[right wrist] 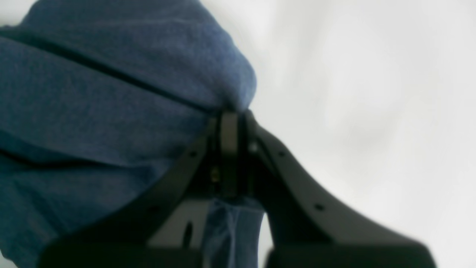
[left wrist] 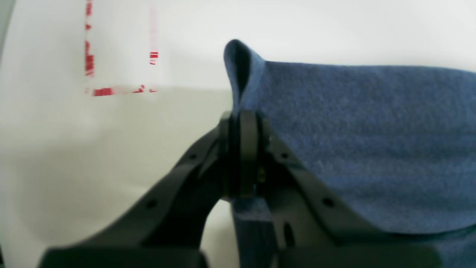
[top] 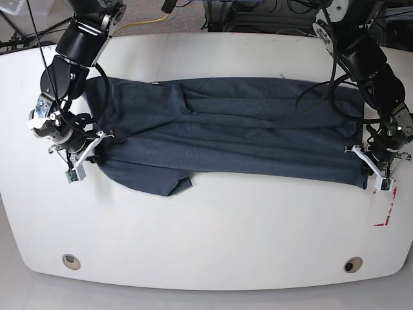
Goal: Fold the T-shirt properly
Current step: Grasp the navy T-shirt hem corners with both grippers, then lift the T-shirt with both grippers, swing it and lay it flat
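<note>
Lettering is nowhere readable on the T-shirt (top: 232,129): the side facing you in the base view is plain dark heathered blue, and no print or label shows in either wrist view. The only other marks are broken red lines (left wrist: 97,91) on the white table (top: 213,232), by the left gripper; they are too smeared for you to read as writing.

You have the shirt spread lengthwise across the middle of the table, folded over on itself, with a sleeve poking out at the lower edge toward the right arm's end.

Your left gripper (left wrist: 241,115) is clenched on the cloth: its wrist view shows the jaws pressed together, with a small loop of fabric standing up just beyond the tips and more hanging below them. In the base view it sits at the shirt's end on that view's right.

Your right gripper (right wrist: 231,116) is likewise clamped on fabric at the opposite end, jaws closed, with layered folds bunched beside the tips.
</note>
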Available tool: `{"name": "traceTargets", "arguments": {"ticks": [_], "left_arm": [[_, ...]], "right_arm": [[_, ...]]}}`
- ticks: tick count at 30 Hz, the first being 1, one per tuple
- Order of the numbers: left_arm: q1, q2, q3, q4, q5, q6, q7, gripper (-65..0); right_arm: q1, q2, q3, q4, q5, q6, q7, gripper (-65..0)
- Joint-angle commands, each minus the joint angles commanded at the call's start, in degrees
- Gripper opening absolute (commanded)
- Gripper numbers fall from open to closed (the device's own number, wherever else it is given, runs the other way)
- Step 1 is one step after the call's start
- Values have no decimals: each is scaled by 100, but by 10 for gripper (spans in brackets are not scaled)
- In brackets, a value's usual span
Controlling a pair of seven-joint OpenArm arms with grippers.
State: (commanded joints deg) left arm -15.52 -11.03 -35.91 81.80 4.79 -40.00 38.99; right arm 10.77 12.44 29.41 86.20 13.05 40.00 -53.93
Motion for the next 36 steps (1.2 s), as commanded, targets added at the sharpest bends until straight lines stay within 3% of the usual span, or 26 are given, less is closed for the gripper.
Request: {"name": "traceTargets", "arguments": {"ticks": [11,16,22,24,28,32,36], "left_arm": [[35,9,0,-18,0,0,9,-650],[26,9,-9,18,0,0,343,-650],[-123,18,0,273,0,0,352,-650],[-273,158,0,457,26,0,396,-650],[-607,246,0,835,26,0,862,-650],[-985,255,-9,1125,26,0,1204,-650],[-1363,264,0,1503,35,0,1486,-650]], "right_arm": [[9,-26,-9,-18,-44,0,9,-650],[44,-18,-18,-141,-18,0,18,-650],[484,-26,-26,-193,-53,0,35,-650],[765,-9,-26,-176,-53,0,0,-650],[1213,35,-44,-176,-53,0,-18,-650],[1758,325,-484,-167,-9,0,-413,-650],[2330,387,-782,88,-53,0,-519,-650]]}}
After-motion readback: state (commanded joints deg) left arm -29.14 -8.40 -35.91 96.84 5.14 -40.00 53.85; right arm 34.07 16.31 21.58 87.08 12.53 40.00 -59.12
